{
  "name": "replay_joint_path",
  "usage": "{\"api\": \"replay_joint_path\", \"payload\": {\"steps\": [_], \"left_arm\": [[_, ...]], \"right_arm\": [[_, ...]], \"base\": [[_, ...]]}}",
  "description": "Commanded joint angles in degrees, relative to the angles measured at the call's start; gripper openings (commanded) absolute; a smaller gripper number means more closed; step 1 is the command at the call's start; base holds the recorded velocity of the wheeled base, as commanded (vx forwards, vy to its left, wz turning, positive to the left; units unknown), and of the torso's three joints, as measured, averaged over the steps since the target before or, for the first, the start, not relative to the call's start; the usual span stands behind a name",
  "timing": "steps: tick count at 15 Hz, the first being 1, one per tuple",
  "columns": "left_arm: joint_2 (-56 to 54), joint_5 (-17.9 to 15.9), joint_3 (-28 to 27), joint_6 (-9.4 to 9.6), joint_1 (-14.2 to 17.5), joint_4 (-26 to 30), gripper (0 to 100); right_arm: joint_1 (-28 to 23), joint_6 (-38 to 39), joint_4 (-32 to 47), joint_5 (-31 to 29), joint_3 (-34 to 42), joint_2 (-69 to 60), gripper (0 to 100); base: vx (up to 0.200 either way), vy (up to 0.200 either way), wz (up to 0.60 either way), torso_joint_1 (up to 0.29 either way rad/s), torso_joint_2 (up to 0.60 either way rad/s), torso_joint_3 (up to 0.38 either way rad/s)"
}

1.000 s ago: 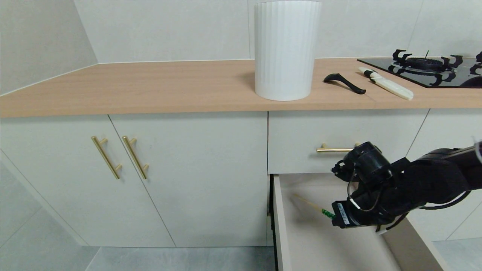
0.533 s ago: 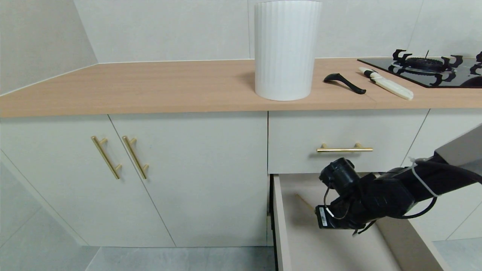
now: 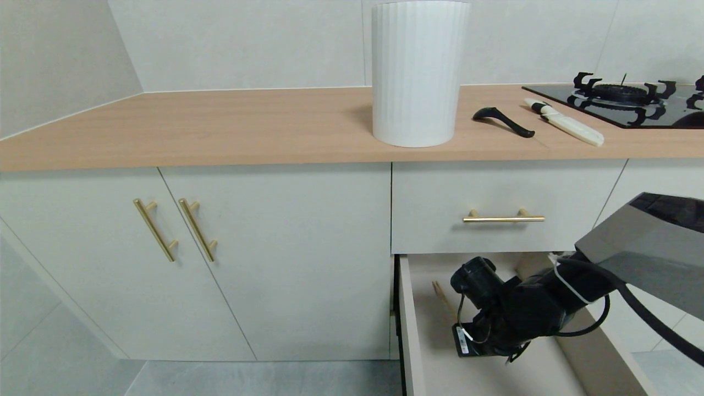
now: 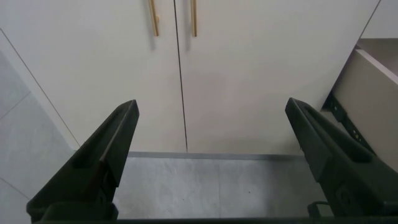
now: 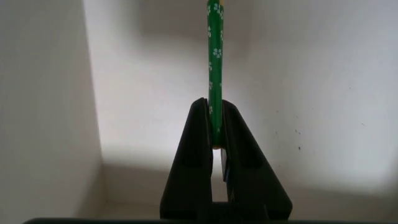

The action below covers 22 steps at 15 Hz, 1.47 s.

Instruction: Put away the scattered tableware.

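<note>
Chopstick [image 5: 214, 50] time: the right pincer [image 5: 214, 107] is clamped shut on a green one with little white flowers. It grips it near one end, and the rest of the stick pokes out forward past the fingertips. In the head view the right arm sits down inside the open drawer [image 3: 410, 330], which is below the closed drawer with the gold handle [image 3: 503, 219]. The plain wooden end of the chopstick shows near the open drawer's left wall, slanting toward the back. Can't tell whether that end touches the drawer floor or hangs just above it.

The left pincer [image 4: 211, 109] is spread wide with nothing in it. It's low down, facing the two cabinet doors [image 4: 180, 81] with gold bar handles, and the edge of the open drawer is off to one side.

Up on the counter [image 3: 220, 126] there's a tall white ribbed container [image 3: 416, 71] with a black utensil [image 3: 501, 120] lying to its right. A white knife [image 3: 564, 122] lies just beyond that, close to the black gas hob [image 3: 621, 102]. The utensil and knife are near each other but not touching.
</note>
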Motion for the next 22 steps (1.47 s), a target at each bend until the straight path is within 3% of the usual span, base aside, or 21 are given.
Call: {"api": "replay_joint_path", "payload": {"steps": [1,13,14,22], "left_arm": [[0.02,0.02,0.00,-0.02,0.02,-0.01,100],[0.02,0.02,0.00,-0.02,0.02,-0.01,100],[0.02,0.02,0.00,-0.02,0.02,-0.09,100],[0.02,0.02,0.00,-0.02,0.02,-0.01,100]], "right_arm": [[0.03,0.08,-1.21,-0.02,0.23,2.50,0],[0.03,0.52,-3.32,-3.45,0.14,5.93,0],[0.03,0.52,-3.32,-3.45,0.14,5.93,100],[0.03,0.52,-2.62,-3.71,0.76,2.06,100]], "base": [[0.000,0.000,0.00,0.000,0.00,0.000],[0.000,0.000,0.00,0.000,0.00,0.000],[0.000,0.000,0.00,0.000,0.00,0.000],[0.000,0.000,0.00,0.000,0.00,0.000]]}}
